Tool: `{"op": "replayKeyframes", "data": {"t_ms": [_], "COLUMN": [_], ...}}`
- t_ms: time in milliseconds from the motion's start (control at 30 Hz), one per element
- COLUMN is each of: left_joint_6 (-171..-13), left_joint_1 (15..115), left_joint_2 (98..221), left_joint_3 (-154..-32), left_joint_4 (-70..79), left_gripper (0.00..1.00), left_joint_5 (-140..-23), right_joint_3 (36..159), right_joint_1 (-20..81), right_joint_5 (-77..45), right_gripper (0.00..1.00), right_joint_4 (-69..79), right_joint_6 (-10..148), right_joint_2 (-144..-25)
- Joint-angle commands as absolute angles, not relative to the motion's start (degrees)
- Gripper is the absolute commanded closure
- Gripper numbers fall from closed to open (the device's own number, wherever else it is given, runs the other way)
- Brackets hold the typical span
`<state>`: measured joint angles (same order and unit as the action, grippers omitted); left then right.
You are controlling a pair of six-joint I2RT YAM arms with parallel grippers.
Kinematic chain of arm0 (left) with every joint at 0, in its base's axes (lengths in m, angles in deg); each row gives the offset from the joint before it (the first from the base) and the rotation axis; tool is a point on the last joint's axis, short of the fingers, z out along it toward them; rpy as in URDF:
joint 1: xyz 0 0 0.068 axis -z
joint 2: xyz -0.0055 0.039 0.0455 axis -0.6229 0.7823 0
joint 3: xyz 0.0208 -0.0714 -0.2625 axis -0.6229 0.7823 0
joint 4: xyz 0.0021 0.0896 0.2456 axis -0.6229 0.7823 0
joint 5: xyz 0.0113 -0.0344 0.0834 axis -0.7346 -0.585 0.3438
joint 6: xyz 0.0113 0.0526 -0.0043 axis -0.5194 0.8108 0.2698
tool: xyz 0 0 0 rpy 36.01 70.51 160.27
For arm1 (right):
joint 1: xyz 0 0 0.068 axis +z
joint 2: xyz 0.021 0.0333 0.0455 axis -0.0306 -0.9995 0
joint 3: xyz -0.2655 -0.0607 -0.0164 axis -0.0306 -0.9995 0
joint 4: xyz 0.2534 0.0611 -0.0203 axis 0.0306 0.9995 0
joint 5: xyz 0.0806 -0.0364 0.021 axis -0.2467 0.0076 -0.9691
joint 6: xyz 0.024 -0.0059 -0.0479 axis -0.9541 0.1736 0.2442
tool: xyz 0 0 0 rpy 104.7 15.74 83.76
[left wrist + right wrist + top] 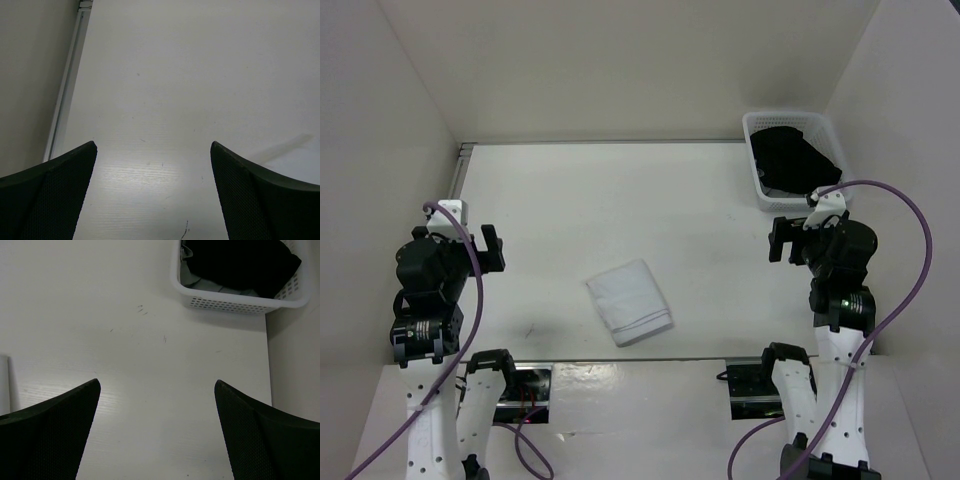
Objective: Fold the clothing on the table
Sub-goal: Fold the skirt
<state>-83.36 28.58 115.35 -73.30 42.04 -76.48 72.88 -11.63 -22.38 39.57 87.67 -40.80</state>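
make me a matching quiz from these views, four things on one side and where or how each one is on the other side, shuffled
Things:
1. white clothing
2. black garment
3. white lattice basket
4. left gripper

Place or state:
a. lying inside the basket
b. standing at the far right corner of the table
c. a compact folded rectangle near the middle of the table's near edge
d. open, holding nothing, over bare tabletop on the left side

Pairs: 1-c, 2-a, 3-b, 4-d
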Motion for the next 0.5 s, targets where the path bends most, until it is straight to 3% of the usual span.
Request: {"op": "replayKeyframes", "data": {"t_ms": [0,467], "left_joint_6": [-82.15,-82.15], "left_joint_1": [28.16,28.16], "left_joint_2": [114.89,114.89], "left_joint_3": [-73.87,-73.87], "left_joint_4": [40.57,40.57], "left_gripper": [0.0,0.0], "left_joint_5": [-77.61,-77.61], "right_joint_3": [72.57,72.57], "right_joint_1": [-11.96,-11.96], "right_joint_5": [-22.62,-24.29], "right_gripper": [0.01,0.01], "right_joint_4": [36.86,36.86], "right_joint_6": [88.08,88.6], "right_joint_2": [-40.75,-41.28]}}
